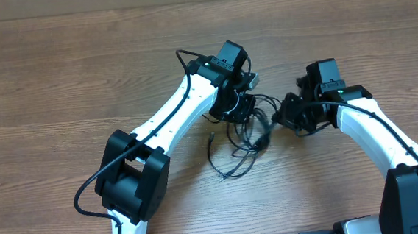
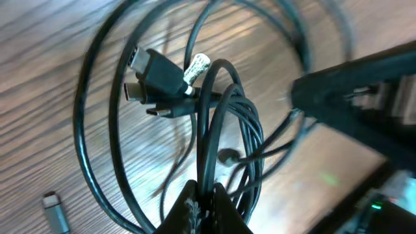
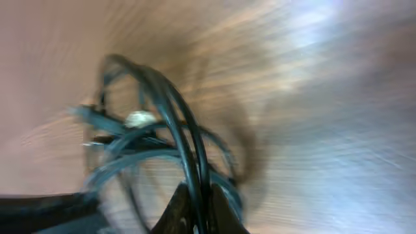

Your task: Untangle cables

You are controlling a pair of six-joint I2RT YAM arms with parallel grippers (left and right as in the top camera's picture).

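Near the middle of the table (image 1: 58, 68), a bit toward the right edge, the cables (image 1: 244, 140) are being held in a loose bunch. A few of them are being pinched by the left claw (image 2: 203, 207), closed tight. Some more are being pinched by the right claw (image 3: 195, 208), though that view is blurry. The pulling-apart step seems to be going on. Next, the claws should likely be moved apart slowly. The cables are thin, black, smooth and bendy, looped in rings, with flat plugs (image 2: 156, 84) and a small white tie (image 2: 197, 67).
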